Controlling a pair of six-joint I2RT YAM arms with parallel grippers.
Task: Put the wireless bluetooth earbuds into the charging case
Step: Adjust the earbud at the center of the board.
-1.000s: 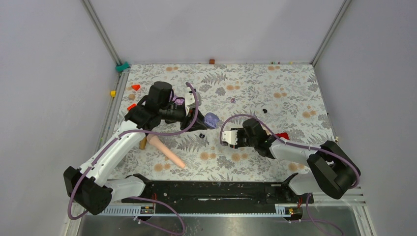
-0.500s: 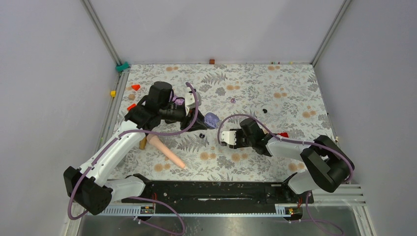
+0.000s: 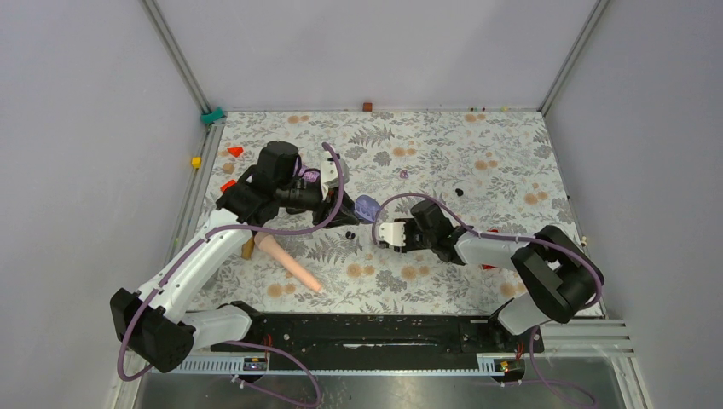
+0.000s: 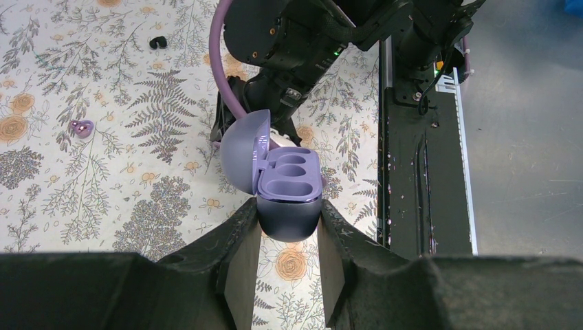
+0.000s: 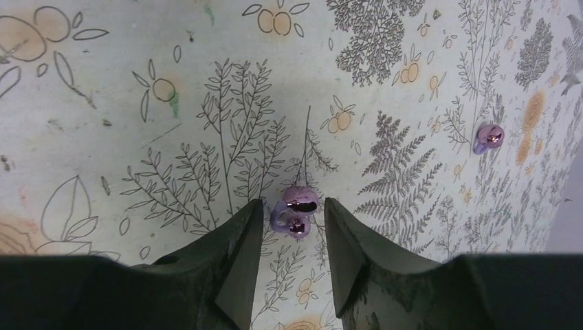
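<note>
My left gripper (image 4: 289, 221) is shut on the base of a purple charging case (image 4: 285, 180) and holds it above the mat with its lid open and both sockets empty; the case also shows in the top view (image 3: 367, 207). My right gripper (image 5: 291, 213) is low over the mat, its jaws open on either side of a glossy purple earbud (image 5: 294, 209) without touching it. A second purple earbud (image 5: 489, 137) lies further off and also shows in the top view (image 3: 403, 173). A black earbud (image 3: 459, 192) lies on the mat, and it shows in the left wrist view (image 4: 158, 42).
A beige microphone-like stick (image 3: 290, 264) lies under the left arm. Small red pieces (image 3: 234, 151), a yellow one (image 3: 195, 162) and a teal clip (image 3: 211, 114) sit by the left edge. A brown block (image 3: 367, 106) is at the back wall.
My right gripper has moved slightly down and to the left, toward the purple earbud. The left arm and the case have not moved.
</note>
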